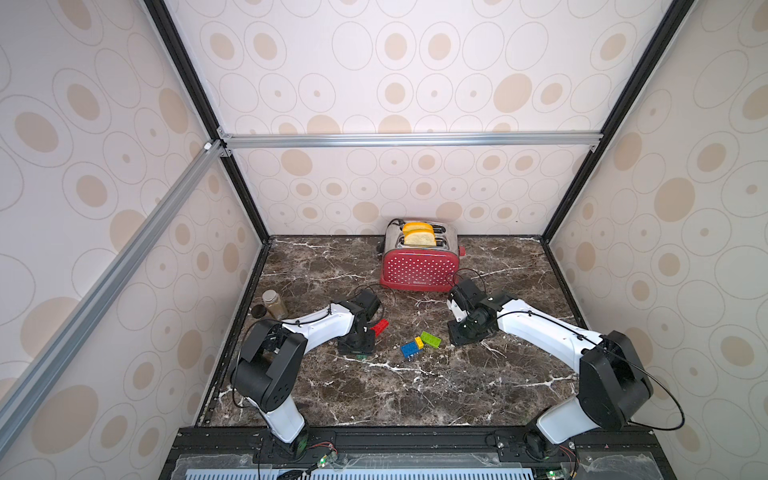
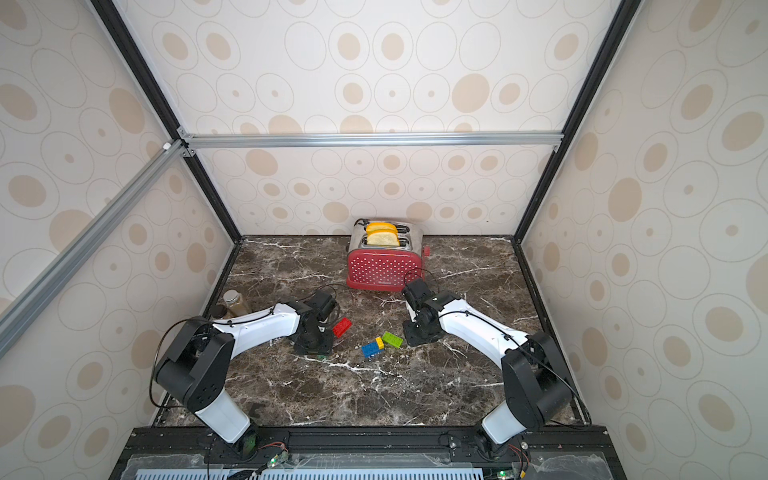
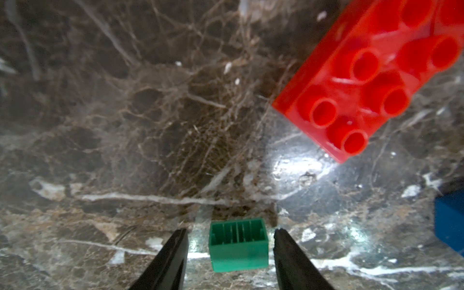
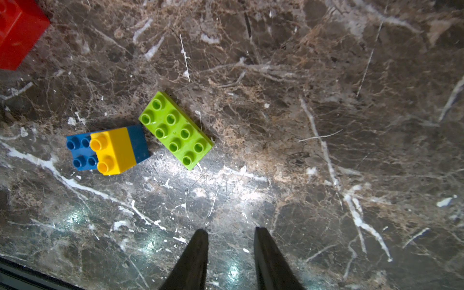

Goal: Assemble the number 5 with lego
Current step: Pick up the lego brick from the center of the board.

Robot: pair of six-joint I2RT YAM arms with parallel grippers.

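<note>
**Fingers [image 3: 173, 256] astride the dark-green brick [image 3: 238, 244]**

The left gripper [image 3: 231, 229] stands open with a gap on each side, gripping nothing; the top views barely show this brick. The right gripper [image 4: 231, 229], narrowly parted, is empty. Lower centre in a top view: red brick [image 1: 380, 327], lime-green brick [image 1: 431, 339], yellow brick [image 1: 419, 342] atop blue brick [image 1: 409, 350].

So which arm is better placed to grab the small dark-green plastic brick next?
Left. The left gripper has open jaws flanking the small dark-green plastic brick; the right gripper hangs open over bare marble tabletop, nearer the long lime-green studded brick.
</note>
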